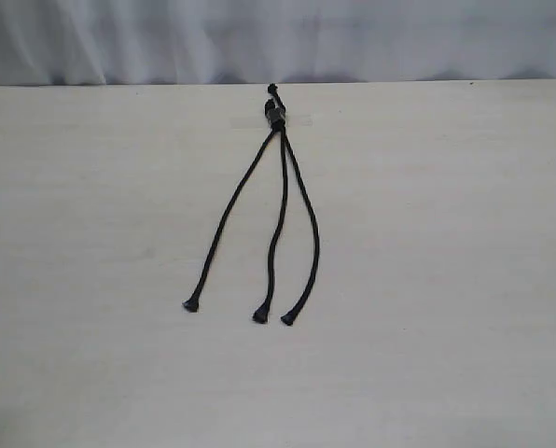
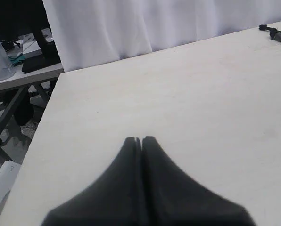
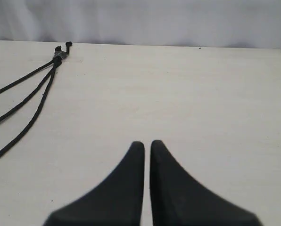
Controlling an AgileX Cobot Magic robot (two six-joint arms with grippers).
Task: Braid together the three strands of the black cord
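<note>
We read black cord point(image 1: 276, 115) head anchored far side, three strands point(image 1: 279, 219) fanned uncrossed for separate picks; L gripper point(image 2: 138, 140), R gripper point(image 3: 147, 143) both closed, empty.

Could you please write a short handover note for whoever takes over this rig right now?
The left pincer is shut and empty, over bare table, well away from the cord.
The right pincer is shut with only a hairline slit showing. It is empty and off to the side of the strands, touching none.
The black cord lies flat, its knotted head near the table's far edge in the exterior view. The three strands fan out from it, tips apart.
Done: nothing; no strand is braided yet.
Left: the whole braid.
</note>
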